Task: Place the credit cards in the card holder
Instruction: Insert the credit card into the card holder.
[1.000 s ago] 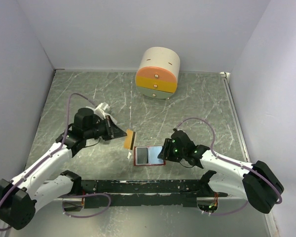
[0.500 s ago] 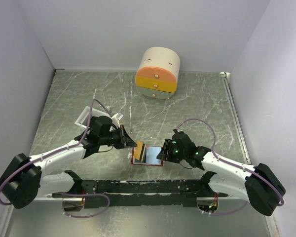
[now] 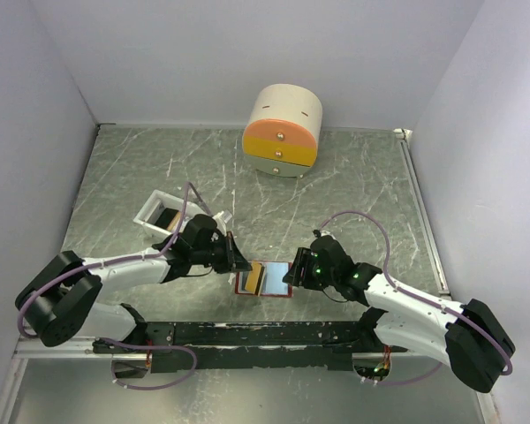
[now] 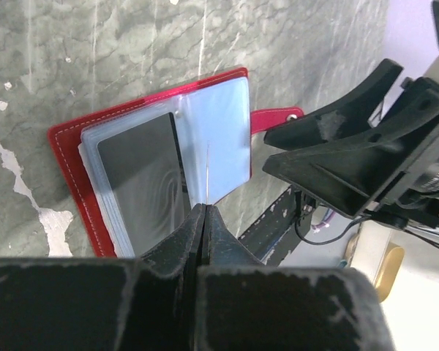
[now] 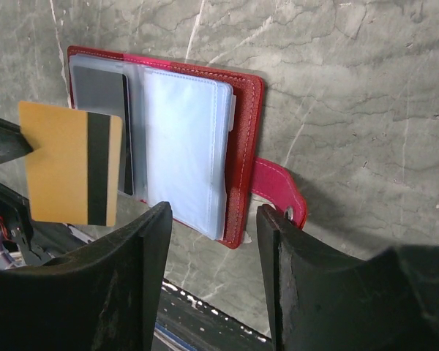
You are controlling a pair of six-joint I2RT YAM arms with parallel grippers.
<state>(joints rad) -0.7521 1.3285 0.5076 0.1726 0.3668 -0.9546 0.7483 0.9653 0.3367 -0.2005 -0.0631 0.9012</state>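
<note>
The red card holder (image 3: 267,281) lies open on the table, its pale-blue sleeves up. A dark card (image 4: 143,183) sits in the left sleeve. My left gripper (image 3: 238,263) is shut on an orange-gold credit card (image 5: 62,161) with a dark stripe, held on edge above the holder's left half. In the left wrist view the card shows only as a thin line (image 4: 207,172) ahead of the gripper (image 4: 205,208). My right gripper (image 5: 214,219) is open at the holder's right edge (image 5: 250,139), its fingers either side of that edge near the red strap (image 5: 278,191); whether they touch it I cannot tell.
A round cream-and-orange drawer box (image 3: 283,131) stands at the back. A white tray (image 3: 156,214) with something dark inside lies behind the left arm. A black rail (image 3: 247,334) runs along the near edge between the arm bases.
My left gripper has carried the orange-gold card right and toward the near edge, from beside the holder to over its left half. The right gripper has hardly moved.
</note>
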